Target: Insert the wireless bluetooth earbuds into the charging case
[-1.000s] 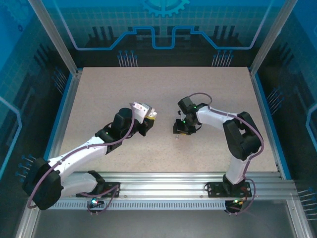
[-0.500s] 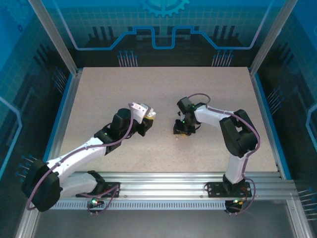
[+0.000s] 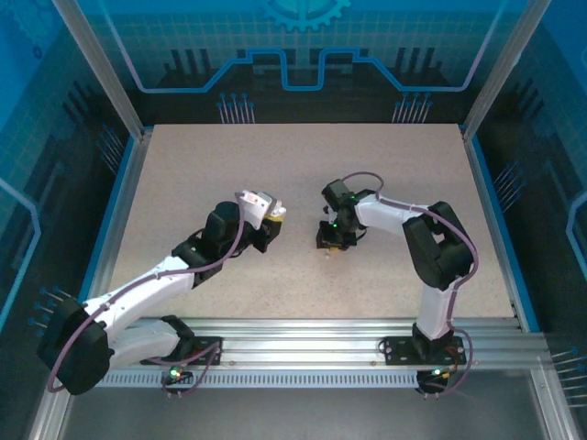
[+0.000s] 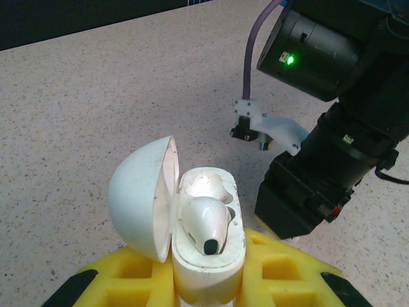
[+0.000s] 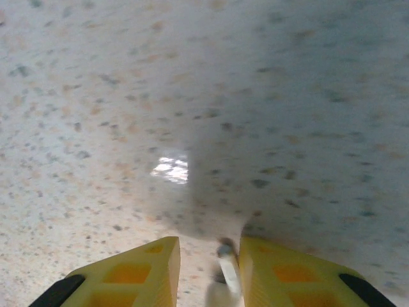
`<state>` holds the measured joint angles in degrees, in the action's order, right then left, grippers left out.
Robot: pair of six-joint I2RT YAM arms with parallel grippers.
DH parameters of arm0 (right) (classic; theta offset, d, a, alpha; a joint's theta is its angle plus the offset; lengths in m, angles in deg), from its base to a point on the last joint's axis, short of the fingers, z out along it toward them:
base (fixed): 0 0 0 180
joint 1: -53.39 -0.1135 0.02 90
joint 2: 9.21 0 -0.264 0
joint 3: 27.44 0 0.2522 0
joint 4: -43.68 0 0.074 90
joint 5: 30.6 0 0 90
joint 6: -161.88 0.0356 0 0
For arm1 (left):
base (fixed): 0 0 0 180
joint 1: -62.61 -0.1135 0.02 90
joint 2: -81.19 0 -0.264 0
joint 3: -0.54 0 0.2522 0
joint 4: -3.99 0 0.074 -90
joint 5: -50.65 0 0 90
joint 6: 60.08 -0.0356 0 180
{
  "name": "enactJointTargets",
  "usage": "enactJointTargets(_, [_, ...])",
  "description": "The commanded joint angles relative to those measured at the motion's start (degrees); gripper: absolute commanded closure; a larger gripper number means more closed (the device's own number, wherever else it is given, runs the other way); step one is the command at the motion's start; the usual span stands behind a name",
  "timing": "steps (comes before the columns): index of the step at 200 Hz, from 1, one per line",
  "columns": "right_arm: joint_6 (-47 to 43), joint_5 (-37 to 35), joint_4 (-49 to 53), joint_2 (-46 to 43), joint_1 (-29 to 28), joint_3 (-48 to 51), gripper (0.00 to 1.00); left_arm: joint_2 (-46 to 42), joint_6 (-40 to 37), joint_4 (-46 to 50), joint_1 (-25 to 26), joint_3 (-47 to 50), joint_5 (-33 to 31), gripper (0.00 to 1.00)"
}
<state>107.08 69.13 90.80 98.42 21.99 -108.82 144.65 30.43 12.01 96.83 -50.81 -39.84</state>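
Note:
My left gripper (image 4: pixel 206 272) is shut on a white charging case (image 4: pixel 208 281) and holds it upright with its lid (image 4: pixel 140 198) swung open to the left. One white earbud (image 4: pixel 206 225) sits in the case, and the socket (image 4: pixel 208 184) behind it is empty. From above, the left gripper (image 3: pixel 273 216) faces the right gripper (image 3: pixel 332 244), which points down at the table. Between the yellow fingers of my right gripper (image 5: pixel 209 251) lies a second earbud (image 5: pixel 228 274), blurred, with its stem against the right finger (image 5: pixel 281 275). A gap separates it from the left finger (image 5: pixel 137 272).
The speckled beige table (image 3: pixel 229 156) is bare around both arms. The right arm's black wrist (image 4: pixel 332 153) stands close to the right of the held case. Blue walls and metal rails (image 3: pixel 303 335) border the table.
The right gripper has shifted slightly left and its jaws have narrowed around the earbud. The left gripper with the case has edged a little left.

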Motion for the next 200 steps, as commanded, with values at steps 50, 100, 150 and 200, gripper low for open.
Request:
enactJointTargets(50, [0.28,2.98,-2.43,1.68,-2.06,-1.05,0.7,-2.38,-0.85,1.03,-0.9,0.48,-0.57,0.83])
enactJointTargets(100, [-0.75,3.71,-0.57,2.06,-3.03,-1.57,0.71,-2.78,-0.78,0.99,-1.21,0.84,-0.49,0.83])
enactJointTargets(150, [-1.1,3.8,0.43,0.91,-3.81,-0.42,0.72,-2.96,-0.87,0.73,-1.34,1.11,-0.56,0.83])
enactJointTargets(200, [-1.37,3.23,2.3,-0.6,-4.72,0.21,0.73,-3.04,-0.87,0.55,-1.34,1.11,-0.3,0.83])
